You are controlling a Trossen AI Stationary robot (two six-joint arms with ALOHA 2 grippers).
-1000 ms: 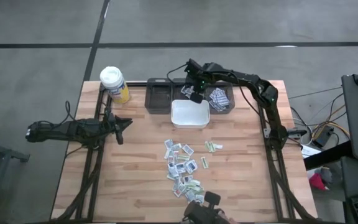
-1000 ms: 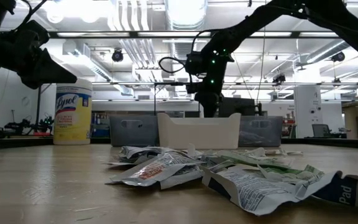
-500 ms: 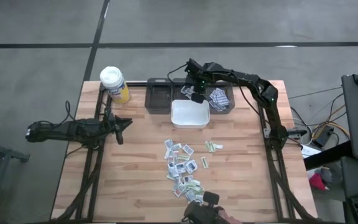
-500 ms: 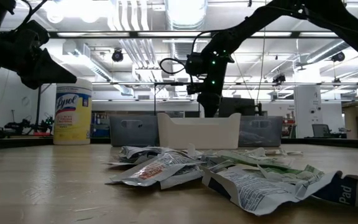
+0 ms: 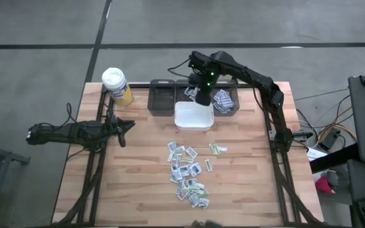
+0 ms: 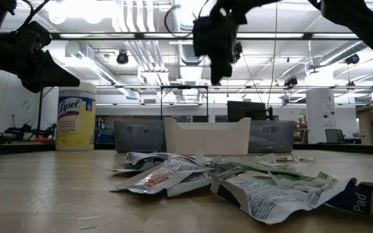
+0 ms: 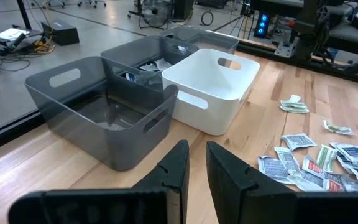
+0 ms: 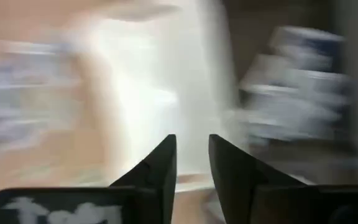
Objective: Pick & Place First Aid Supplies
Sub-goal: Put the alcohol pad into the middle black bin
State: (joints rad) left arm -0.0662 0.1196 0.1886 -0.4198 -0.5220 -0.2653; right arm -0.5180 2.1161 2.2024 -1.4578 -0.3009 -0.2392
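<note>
The first aid supplies, small flat packets, lie in a loose heap [image 5: 187,171] on the wooden table, near its front middle [image 6: 238,181] [image 7: 316,162]. More packets lie in the right grey bin [image 5: 223,101]. My right gripper [image 5: 199,97] hangs high above the bins at the far edge [image 6: 215,72], pointing steeply down. Its fingers [image 8: 192,155] stand open with nothing between them. My left gripper [image 5: 125,126] waits at the table's left [image 7: 196,158], narrowly open and holding nothing.
A white bin [image 5: 194,116] [image 7: 213,87] stands in front of a row of grey bins [image 5: 162,100] [image 7: 104,109] at the far edge. A yellow bottle with a white lid [image 5: 116,85] [image 6: 75,116] stands at the far left corner. Bare wood lies between the bins and the heap.
My right gripper has risen from low over the grey bins to well above them, most of it in the last half second, and has tipped. The packets, the bins and my left arm have kept still.
</note>
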